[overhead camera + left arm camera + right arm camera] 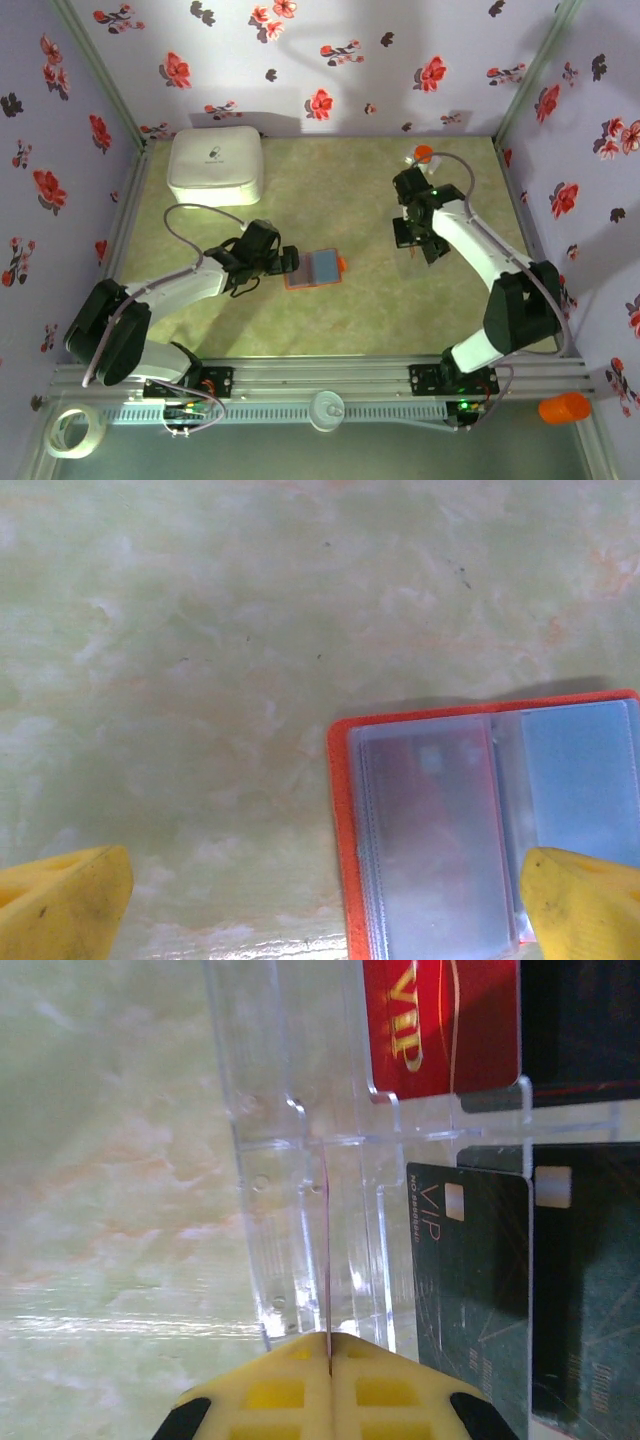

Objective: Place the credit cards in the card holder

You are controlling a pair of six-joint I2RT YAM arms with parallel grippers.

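Barely begun: card holder point(313, 268) lying open on the table point(360, 330) beside the widely spread left gripper point(288, 262), perhaps one reddish card point(430, 810) inside, right gripper point(329, 1350) pinched shut on a thin red card point(327, 1260), other credit cards point(470, 1290) waiting in clear rack point(280, 1160).

One card holder point(313, 268), one white box point(216, 165), one tape roll point(75, 432), one clear rack point(290, 1160); one red card point(440, 1020), three black cards point(470, 1290), one edge-on card point(327, 1260).

Open orange-red card holder point(313, 268), blue-grey pockets, flat near table point(400, 320) centre; glossy red and black credit cards point(445, 1020), VIP lettering, in clear rack point(290, 1160)
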